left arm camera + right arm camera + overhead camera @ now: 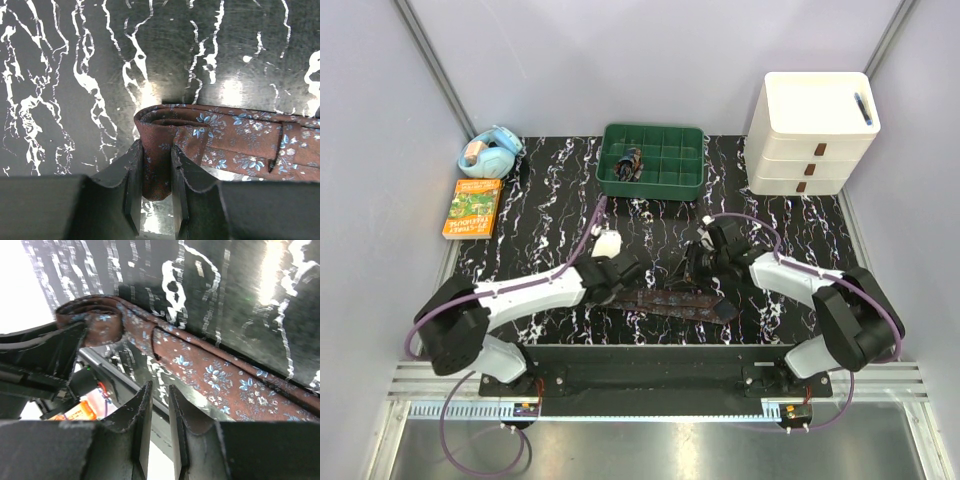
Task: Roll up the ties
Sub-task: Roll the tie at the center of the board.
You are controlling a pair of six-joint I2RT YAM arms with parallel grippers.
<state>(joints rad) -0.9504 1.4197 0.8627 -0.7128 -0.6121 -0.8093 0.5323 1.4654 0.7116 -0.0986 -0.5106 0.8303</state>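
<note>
Tie [240,142]: soft, light, slippery cloth. My left claw [156,172] is clamped on its rolled end; my right claw [160,412], nearly together, holds nothing above the flat length, best pinched beside the roll.

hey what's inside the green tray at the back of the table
The green tray is split into small compartments. One compartment near its left side holds a small dark bundle, possibly a rolled tie, too small to tell. The others look empty; nothing covers them.

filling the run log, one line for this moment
step: rolling tie | left fingers: clamped on rolled end | right fingers: nearly closed, empty | tie on table
</note>
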